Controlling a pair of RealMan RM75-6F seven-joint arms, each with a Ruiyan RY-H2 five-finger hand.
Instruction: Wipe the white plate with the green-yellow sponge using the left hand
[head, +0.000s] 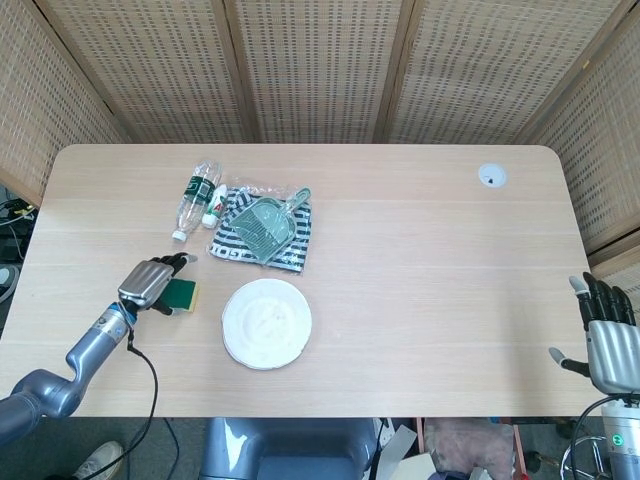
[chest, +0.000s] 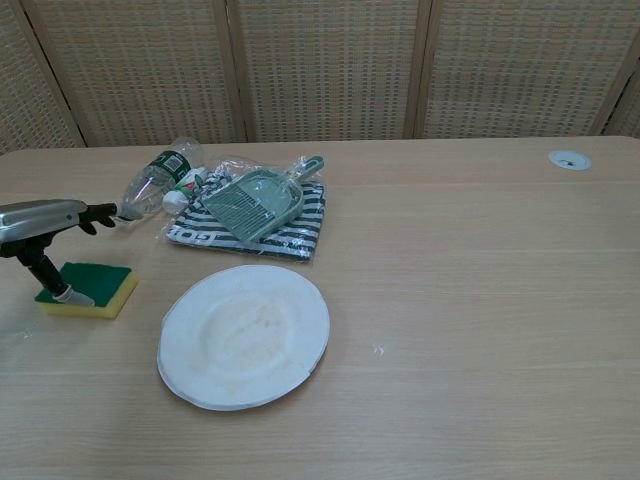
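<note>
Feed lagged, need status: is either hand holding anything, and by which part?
Nothing is held. The sponge lies flat on the table; the left hand only touches its top. The right hand is empty.

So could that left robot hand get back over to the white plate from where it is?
Probably yes. The left robot hand sits at the sponge, which lies flat on the table just left of the white plate. Only bare tabletop shows between them; the striped bag and scoop lie further back.

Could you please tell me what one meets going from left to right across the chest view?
Left hand → green-yellow sponge → clear plastic bottle → white plate → green scoop on the striped bag → small round fitting in the table.
</note>
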